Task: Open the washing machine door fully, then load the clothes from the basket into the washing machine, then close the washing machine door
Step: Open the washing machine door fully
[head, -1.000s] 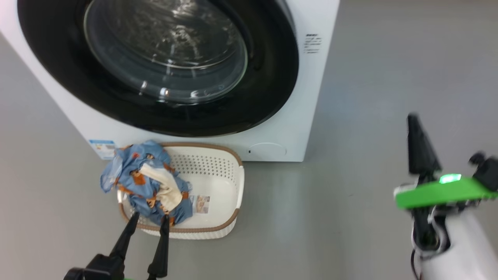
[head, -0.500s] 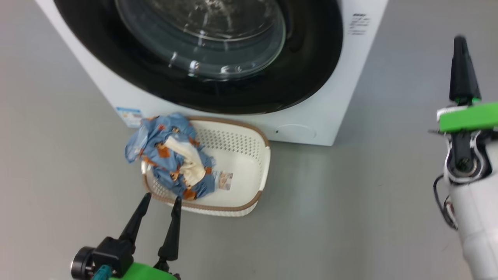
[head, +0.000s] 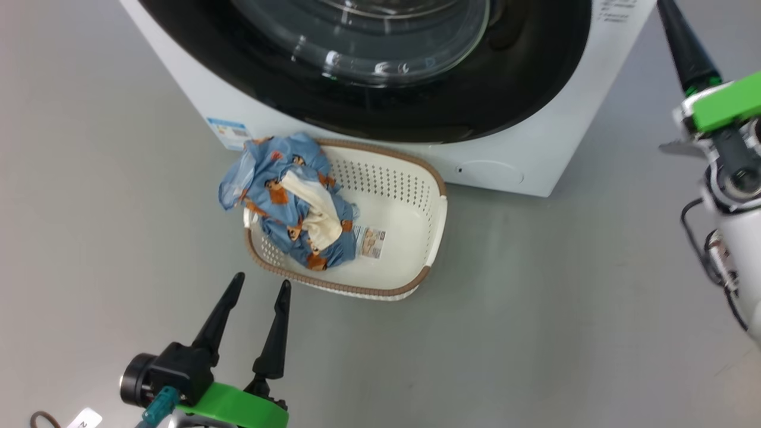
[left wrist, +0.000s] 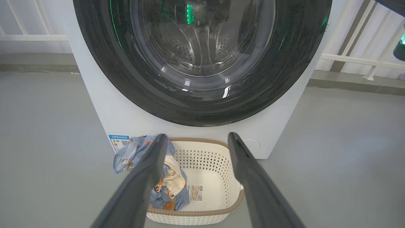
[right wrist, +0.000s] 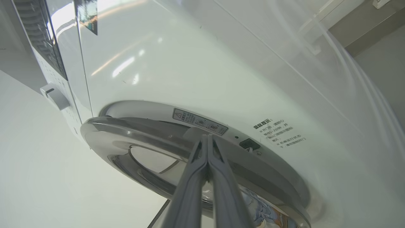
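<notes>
Washing machine (head: 535,151): stood on the grey floor (head: 535,309) at 12 o'clock of the head view, white front turned toward the robot; carried a blue sticker (head: 229,132) low at its 7 o'clock corner and a round cap (head: 493,175) low at its 5 o'clock corner.
Washing machine door (head: 416,116): stood slightly ajar, its rim off the front in the right wrist view; showed a glossy black ring around a bulging glass window, with the perforated steel drum (left wrist: 196,47) visible through the glass.
Basket (head: 439,202): sat upright on the floor just in front of the machine, at 6 o'clock from the door; bore a paper label (head: 373,242) on its bottom, beside the fabric.
Clothes (head: 291,208): lay bunched in the 9 o'clock end of the basket, blue bear-print fabric with a cream piece on top; spilled over the rim at 10 o'clock, toward the sticker.
Left gripper (head: 261,280): hovered at 7 o'clock of the head view, near the basket's 6 o'clock rim but apart from it; kept fingers spread wide, holding nothing, pointed toward 12 o'clock at basket and door.
Right gripper (right wrist: 207,136): hung raised at 2 o'clock of the head view, beside the machine's 3 o'clock edge; held fingers pressed together with nothing between them; reached, in the right wrist view, to the door's chrome rim near a small dark latch slot (right wrist: 250,144); could not tell whether touching.
</notes>
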Robot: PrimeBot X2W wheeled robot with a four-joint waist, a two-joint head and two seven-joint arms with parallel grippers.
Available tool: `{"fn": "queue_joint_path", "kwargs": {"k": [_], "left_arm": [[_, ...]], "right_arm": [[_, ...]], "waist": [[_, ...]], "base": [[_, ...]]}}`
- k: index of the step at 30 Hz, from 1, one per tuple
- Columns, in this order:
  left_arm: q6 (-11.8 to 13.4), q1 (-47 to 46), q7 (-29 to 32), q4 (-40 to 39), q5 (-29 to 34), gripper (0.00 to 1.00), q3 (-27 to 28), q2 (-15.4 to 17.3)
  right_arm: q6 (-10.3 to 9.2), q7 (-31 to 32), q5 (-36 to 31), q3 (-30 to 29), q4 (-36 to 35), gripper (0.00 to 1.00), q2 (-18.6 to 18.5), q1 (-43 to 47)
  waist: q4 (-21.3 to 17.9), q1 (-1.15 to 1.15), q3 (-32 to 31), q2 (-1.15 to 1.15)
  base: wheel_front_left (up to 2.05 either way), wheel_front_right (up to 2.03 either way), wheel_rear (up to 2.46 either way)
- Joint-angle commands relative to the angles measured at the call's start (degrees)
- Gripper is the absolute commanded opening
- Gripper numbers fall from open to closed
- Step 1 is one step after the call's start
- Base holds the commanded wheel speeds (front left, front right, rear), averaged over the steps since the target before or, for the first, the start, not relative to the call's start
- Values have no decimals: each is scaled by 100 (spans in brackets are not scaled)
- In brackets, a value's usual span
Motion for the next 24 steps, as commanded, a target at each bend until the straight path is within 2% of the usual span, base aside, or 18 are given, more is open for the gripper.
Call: {"fn": "queue_joint_path", "kwargs": {"k": [1, 11, 24], "left_arm": [[30, -178, -54, -153, -54, 100, 146, 89], [55, -399, -54, -199, -135, 100, 4, 89], [133, -616, -54, -278, -320, 100, -204, 88]], "right_arm": [[-5, 171, 174, 74, -101, 0, -58, -156], [-5, 1302, 922, 6, 223, 0, -275, -729], [-5, 2102, 936, 151, 685, 0, -258, -1424]], "waist": [[97, 0, 138, 0], [269, 0, 496, 0], [435, 0, 856, 0]], "base": [[0, 0, 0], [0, 0, 0], [0, 0, 0]]}}
